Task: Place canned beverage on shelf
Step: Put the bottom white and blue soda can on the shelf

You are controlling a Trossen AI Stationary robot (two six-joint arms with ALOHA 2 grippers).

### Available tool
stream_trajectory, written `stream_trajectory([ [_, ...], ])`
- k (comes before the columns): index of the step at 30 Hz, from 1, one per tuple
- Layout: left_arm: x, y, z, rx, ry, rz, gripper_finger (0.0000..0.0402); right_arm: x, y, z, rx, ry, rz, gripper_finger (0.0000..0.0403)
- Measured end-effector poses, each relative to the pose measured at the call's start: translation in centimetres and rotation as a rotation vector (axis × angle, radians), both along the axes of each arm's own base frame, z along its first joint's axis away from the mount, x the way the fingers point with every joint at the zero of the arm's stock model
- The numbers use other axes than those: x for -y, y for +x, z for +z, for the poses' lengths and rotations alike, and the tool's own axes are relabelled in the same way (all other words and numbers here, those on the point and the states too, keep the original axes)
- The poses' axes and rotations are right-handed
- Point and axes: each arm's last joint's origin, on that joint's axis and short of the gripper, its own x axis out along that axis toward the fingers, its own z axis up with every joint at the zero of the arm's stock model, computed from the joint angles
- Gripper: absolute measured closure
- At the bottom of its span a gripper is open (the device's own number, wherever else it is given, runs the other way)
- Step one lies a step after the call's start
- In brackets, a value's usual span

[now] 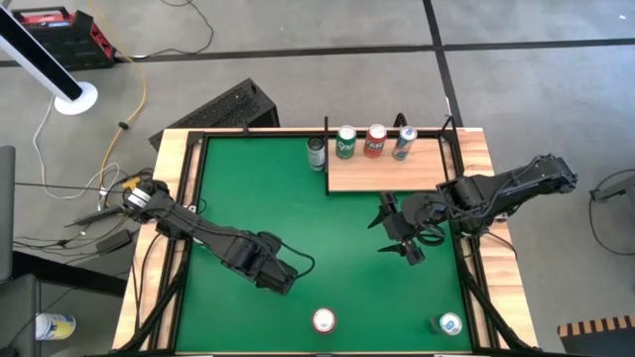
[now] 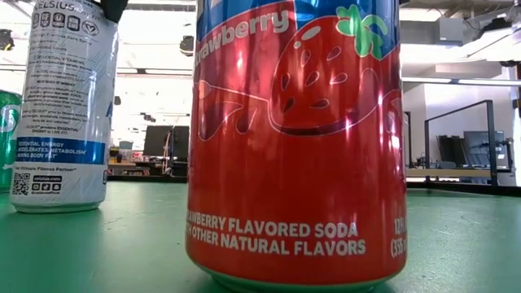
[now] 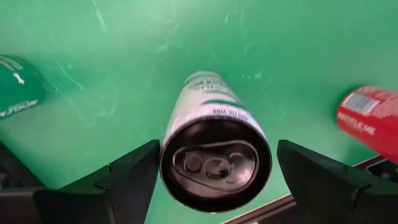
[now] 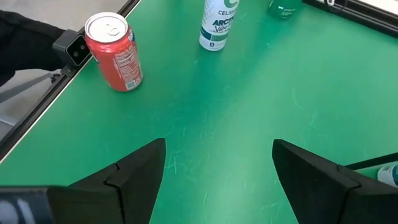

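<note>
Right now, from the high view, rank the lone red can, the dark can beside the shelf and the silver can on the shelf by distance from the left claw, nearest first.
1. The lone red can, close by the left claw, at the table edge opposite the shelf.
2. The dark can, standing off the shelf's left end.
3. The silver can, rightmost on the shelf.

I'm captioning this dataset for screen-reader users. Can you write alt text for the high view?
Two dark arms reach over a green table, the left gripper and the right gripper both open and empty. Three cans stand on the wooden shelf at the far edge, a fourth beside it, two more near the front.
</note>
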Motion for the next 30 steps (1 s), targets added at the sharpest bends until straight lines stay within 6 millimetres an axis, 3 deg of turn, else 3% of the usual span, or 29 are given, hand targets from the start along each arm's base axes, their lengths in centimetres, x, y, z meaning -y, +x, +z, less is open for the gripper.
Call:
stream_trajectory([
  [7, -0.2, 0.1, -0.1, -0.013, -0.014, -0.021, 0.0099, 0.0, 0.0, 0.0, 0.002, -0.006, 0.006, 0.0083],
  [14, -0.9, 0.5, -0.1, -0.011, -0.008, -0.070, 0.0167, 0.0, 0.0, 0.0, 0.000, -0.001, 0.001, 0.0083],
  [17, -1.6, 0.7, 0.0, -0.009, -0.006, -0.126, 0.0168, 0.0, -0.1, -0.1, -0.010, 0.001, -0.003, 0.0083],
  [24, -4.1, 2.1, 0.9, 0.058, 0.036, -0.384, 0.0168, 0.1, -0.9, 0.5, -0.005, 0.034, 0.020, 0.0083],
  [30, -6.0, 3.3, 2.3, 0.172, 0.151, -0.833, 0.0168, 0.5, -2.2, 1.3, 0.027, 0.040, 0.022, 0.0083],
])
